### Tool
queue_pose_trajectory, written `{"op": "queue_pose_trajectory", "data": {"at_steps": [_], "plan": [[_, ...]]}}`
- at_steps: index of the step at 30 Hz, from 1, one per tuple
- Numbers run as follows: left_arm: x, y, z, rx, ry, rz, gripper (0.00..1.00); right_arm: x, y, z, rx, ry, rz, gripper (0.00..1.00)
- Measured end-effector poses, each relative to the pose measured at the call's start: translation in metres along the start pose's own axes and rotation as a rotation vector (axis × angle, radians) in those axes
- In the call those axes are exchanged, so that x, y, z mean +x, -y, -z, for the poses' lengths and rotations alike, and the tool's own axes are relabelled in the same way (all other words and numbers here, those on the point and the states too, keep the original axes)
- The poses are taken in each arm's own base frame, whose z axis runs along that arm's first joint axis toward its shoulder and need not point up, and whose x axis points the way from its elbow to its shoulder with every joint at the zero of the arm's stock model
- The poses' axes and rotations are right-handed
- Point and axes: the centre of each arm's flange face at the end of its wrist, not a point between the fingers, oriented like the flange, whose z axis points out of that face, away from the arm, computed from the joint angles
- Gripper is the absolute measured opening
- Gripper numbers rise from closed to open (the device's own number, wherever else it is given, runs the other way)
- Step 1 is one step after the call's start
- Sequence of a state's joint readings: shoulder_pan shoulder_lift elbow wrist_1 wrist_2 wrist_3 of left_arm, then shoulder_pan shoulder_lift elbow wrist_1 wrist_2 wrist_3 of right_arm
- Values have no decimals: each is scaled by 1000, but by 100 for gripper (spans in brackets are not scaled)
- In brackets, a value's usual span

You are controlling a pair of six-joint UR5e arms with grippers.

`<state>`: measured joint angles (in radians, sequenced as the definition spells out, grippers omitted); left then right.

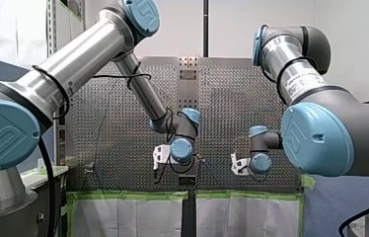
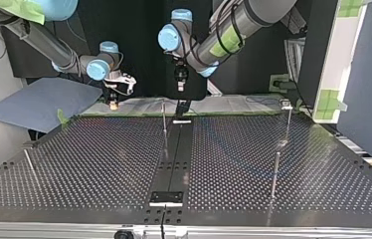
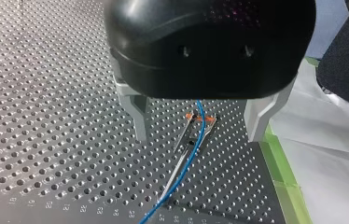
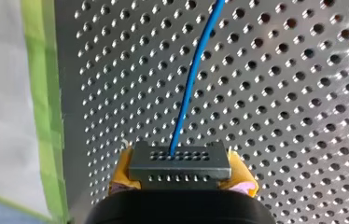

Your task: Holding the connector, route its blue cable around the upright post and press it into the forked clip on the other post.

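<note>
Around connector [image 4: 179,161], right pincer [image 4: 182,181] clamped, mostly hidden.

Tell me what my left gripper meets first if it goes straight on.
Likely the blue cable and forked clip between the open fingers of the left gripper, then the table; depth is unclear.

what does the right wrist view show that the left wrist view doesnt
Only the right wrist view: the black connector clamped between my right tool's yellow pads. Only the left wrist view: my left tool, open, above the orange-tipped forked clip. Both: the blue cable, the perforated table and green tape.
</note>
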<state>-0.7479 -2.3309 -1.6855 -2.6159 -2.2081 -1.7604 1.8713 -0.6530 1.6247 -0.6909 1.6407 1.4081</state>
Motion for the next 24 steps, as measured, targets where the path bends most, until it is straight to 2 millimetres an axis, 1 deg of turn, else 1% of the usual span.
{"op": "queue_pose_trajectory", "data": {"at_steps": [8,24], "plan": [[0,-1,-1,-3,-1,-1,100,-3,-6,2,-54,33,33,0],[0,-2,-2,-5,-2,-1,100,-3,-6,2,-59,29,35,0]]}}
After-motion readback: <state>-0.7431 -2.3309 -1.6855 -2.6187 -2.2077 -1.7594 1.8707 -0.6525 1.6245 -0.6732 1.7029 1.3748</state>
